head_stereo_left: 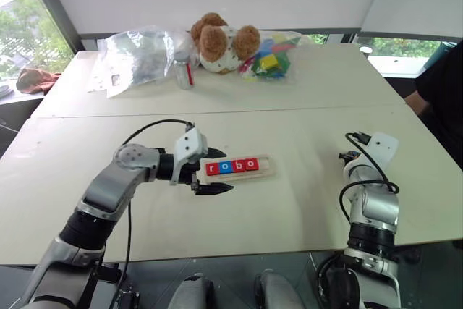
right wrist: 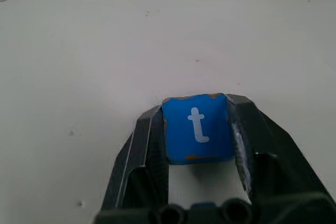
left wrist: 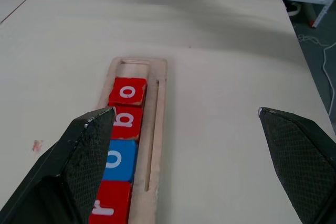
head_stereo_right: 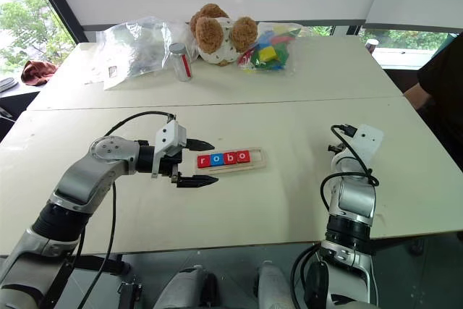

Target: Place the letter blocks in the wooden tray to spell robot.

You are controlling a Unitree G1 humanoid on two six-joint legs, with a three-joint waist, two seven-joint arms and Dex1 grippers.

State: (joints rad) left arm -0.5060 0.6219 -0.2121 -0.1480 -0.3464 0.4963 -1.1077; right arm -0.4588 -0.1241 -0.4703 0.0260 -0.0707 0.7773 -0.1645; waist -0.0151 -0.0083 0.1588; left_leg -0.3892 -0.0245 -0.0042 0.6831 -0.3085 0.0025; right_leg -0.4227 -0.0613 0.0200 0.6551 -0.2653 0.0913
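The wooden tray (head_stereo_left: 268,166) lies mid-table with letter blocks in its groove: a red r (head_stereo_left: 212,168), blue o (head_stereo_left: 224,167), red b (head_stereo_left: 237,166) and red o (head_stereo_left: 250,164), leaving its right end bare. My left gripper (left wrist: 185,110) hovers open over the tray's left end. One finger (left wrist: 79,156) is above the tiles and the other is over bare table on the near side. At the right of the table, my right gripper (right wrist: 195,107) is shut on the blue t block (right wrist: 197,127), just above or on the tabletop.
Along the table's far side sit a crumpled clear bag (head_stereo_left: 137,56), a small bottle (head_stereo_left: 184,70), a teddy bear (head_stereo_left: 217,41) and a bag of coloured toy blocks (head_stereo_left: 269,59). A person (head_stereo_left: 443,85) stands at the right edge.
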